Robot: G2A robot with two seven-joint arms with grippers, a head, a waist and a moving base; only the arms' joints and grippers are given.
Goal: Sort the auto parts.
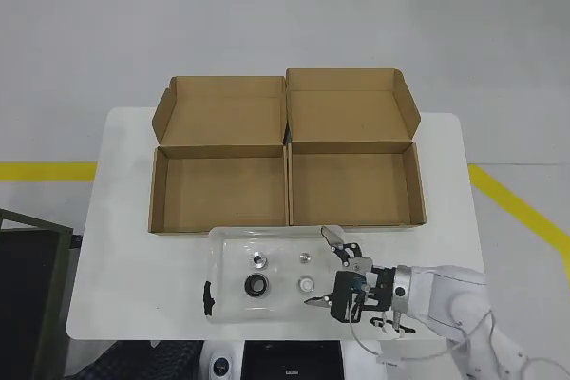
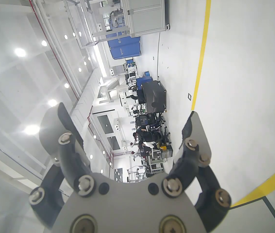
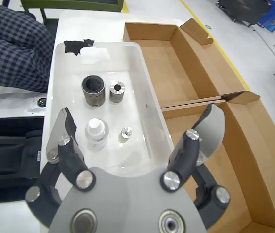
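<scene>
Right gripper (image 1: pixel 323 271) sits over the right end of the clear tray (image 1: pixel 230 306), jaws spread wide, nothing between them. Left gripper (image 2: pixel 126 112) is also spread wide and holding nothing, and it points out at the workshop floor rather than at the table (image 1: pixel 123 237).

All four parts stand upright in the tray, two by two:
- the big dark bearing sleeve (image 3: pixel 93 90) with the smaller steel bushing (image 3: pixel 117 91) just beside it, at the end away from the right gripper
- the white-capped clear piece (image 3: pixel 96 132) and the small silver fitting (image 3: pixel 126 133), closest to the right gripper's fingers

A scrap of black tape (image 3: pixel 78 45) is on the tray's left end.

Beyond the tray, touching its far rim, are two cardboard boxes side by side, left box (image 1: pixel 218 195) and right box (image 1: pixel 356 188), lids folded back.
</scene>
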